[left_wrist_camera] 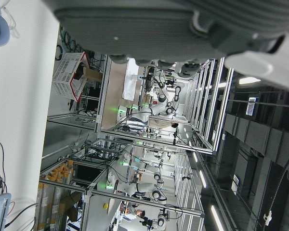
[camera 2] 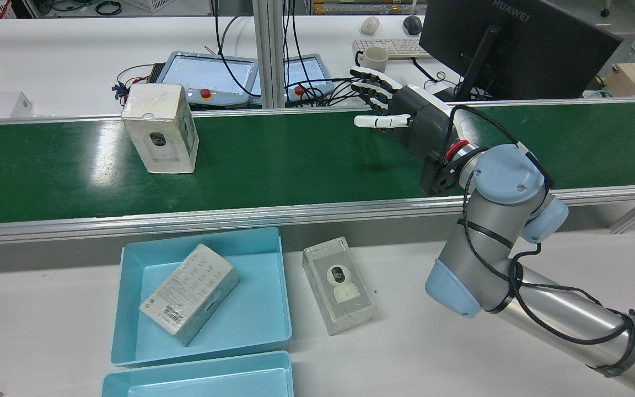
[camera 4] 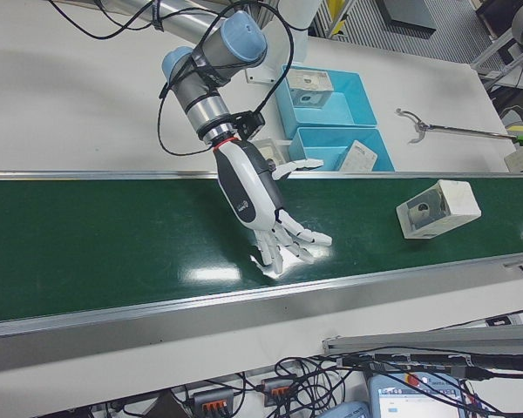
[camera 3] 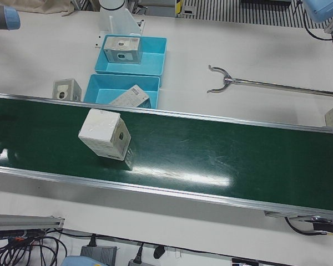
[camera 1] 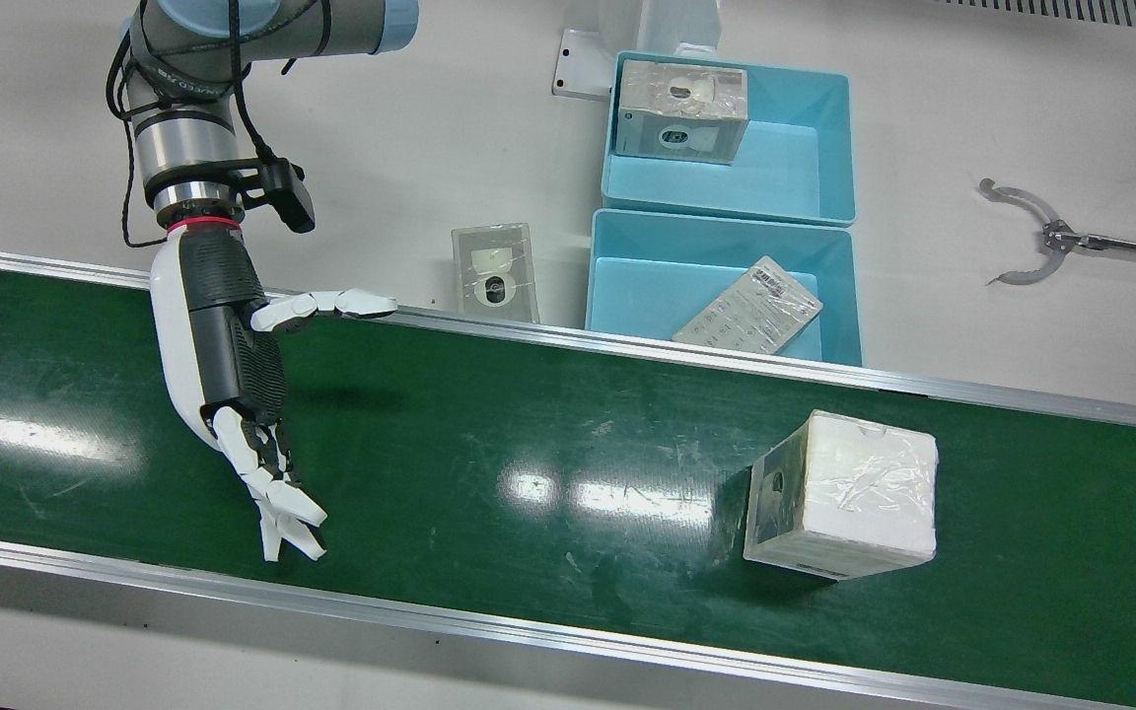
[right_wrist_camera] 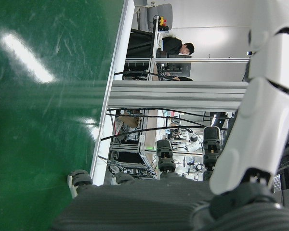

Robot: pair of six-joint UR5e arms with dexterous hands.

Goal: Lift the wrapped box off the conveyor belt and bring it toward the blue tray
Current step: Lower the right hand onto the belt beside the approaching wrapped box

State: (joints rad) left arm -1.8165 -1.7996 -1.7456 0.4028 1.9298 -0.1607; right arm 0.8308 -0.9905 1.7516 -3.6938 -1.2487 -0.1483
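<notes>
The wrapped white box [camera 1: 839, 493] stands on the green conveyor belt [camera 1: 529, 424], in front of the blue trays. It also shows in the rear view [camera 2: 159, 128], the left-front view [camera 3: 105, 134] and the right-front view [camera 4: 438, 209]. My right hand [camera 1: 223, 345] is open and empty, hovering over the belt with its fingers spread, far along the belt from the box. It also shows in the rear view [camera 2: 405, 118] and the right-front view [camera 4: 257, 196]. The left hand view shows part of my left hand [left_wrist_camera: 149, 29], holding nothing.
Two blue trays sit beside the belt: the near tray [camera 1: 647, 286] holds a flat wrapped box [camera 1: 760, 308], the far tray [camera 1: 795, 158] holds another box [camera 1: 684, 110]. A loose wrapped box [camera 1: 495, 271] lies on the table beside them. A metal grabber tool [camera 1: 1041, 237] lies further along.
</notes>
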